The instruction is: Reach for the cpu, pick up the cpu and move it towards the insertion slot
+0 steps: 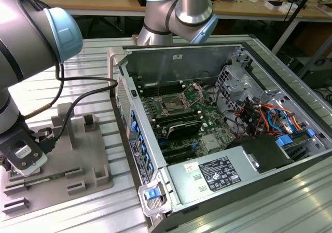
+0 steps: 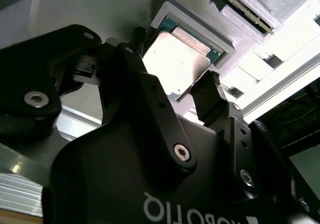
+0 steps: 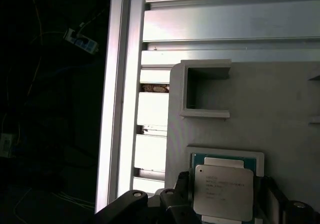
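In the exterior view we see the hand [image 1: 21, 163] at the end of the arm [image 1: 31, 36], low over the grey fixture [image 1: 85, 158] that lies on the slatted metal bench [image 1: 93, 51], on the exterior view's left. The cpu [image 2: 175, 64] lies flat in a shallow square recess of that fixture, its silvery top plate up and its thin green rim showing along the edges in both wrist views.

The hand is released. Its two black fingers [image 3: 182, 184] stand spread to either side of the cpu, close beside opposite edges, with the chip between them. We cannot tell whether the pads touch it.

The insertion slot [image 1: 171, 105] sits on the green motherboard [image 1: 207, 121] inside the opened computer case [image 1: 181, 54], which stands on the bench towards the exterior view's right. We see its silver frame around a dark centre. It is well apart from the hand and the cpu, with the case's side wall between them.
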`<state>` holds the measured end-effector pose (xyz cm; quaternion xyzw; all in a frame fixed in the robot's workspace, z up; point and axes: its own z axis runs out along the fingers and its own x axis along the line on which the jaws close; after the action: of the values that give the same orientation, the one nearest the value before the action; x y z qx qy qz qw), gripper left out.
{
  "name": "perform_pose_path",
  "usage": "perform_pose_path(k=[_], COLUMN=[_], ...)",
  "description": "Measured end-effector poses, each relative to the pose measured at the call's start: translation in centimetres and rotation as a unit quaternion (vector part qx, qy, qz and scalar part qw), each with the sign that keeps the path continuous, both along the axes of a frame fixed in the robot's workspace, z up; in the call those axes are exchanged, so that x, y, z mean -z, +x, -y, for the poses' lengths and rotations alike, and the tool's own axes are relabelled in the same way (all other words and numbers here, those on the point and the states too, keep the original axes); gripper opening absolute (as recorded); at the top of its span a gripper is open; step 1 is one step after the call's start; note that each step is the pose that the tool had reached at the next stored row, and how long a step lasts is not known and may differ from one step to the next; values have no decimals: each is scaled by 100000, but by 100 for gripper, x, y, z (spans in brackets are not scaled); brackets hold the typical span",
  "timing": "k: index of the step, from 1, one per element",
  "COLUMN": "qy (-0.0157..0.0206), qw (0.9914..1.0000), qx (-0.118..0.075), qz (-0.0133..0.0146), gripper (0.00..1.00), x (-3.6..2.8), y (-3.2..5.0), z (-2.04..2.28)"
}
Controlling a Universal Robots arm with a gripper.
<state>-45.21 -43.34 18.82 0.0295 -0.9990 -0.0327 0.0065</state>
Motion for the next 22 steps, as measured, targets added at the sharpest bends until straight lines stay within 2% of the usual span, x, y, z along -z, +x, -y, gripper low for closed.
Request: perform_pose_path(k=[3, 4, 7, 12, 18, 22], qy=[-3, 0, -1, 17, 2, 2], qw=[100000, 100000, 100000, 100000, 100000, 100000], qx=[0, 1, 1, 0, 2, 2], qz=[-7, -4, -3, 23, 1, 0], gripper=[64, 56, 55, 55, 55, 55], x=[0, 0, 0, -1, -68, -74], y=[0, 0, 0, 1, 0, 0], z=[0, 0, 0, 0, 0, 0])
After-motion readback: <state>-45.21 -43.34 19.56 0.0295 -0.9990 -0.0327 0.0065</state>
